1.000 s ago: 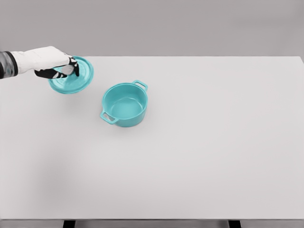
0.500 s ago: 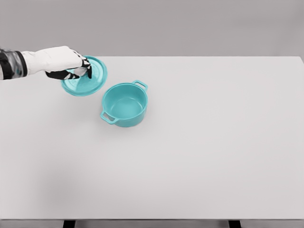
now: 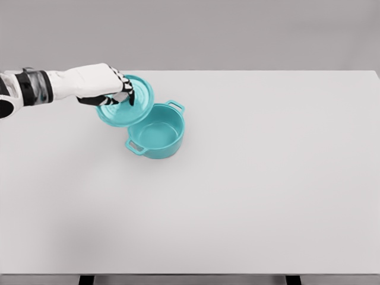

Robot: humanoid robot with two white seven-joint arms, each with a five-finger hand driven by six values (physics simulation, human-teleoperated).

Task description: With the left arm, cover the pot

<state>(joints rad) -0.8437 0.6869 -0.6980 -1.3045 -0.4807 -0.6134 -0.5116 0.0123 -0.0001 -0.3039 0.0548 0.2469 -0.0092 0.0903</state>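
- The pot (image 3: 157,131) sits open on the surface (image 3: 255,178), left of centre and toward the far edge, mouth up. Its two handles lie on a diagonal — one toward the near left, one toward the far right — so that is its long axis.
- The lid (image 3: 126,110) hangs tilted just beside the pot's far-left rim, overlapping it in my view; I cannot tell whether they touch.
- My left hand (image 3: 104,85) comes in from the left, fingers (image 3: 126,89) clenched around the lid's top, presumably its knob.
- To do this well, I would carry the lid right and nearer until centred over the mouth, level it, then lower straight down — releasing only once it seats.
- The right arm is out of view.
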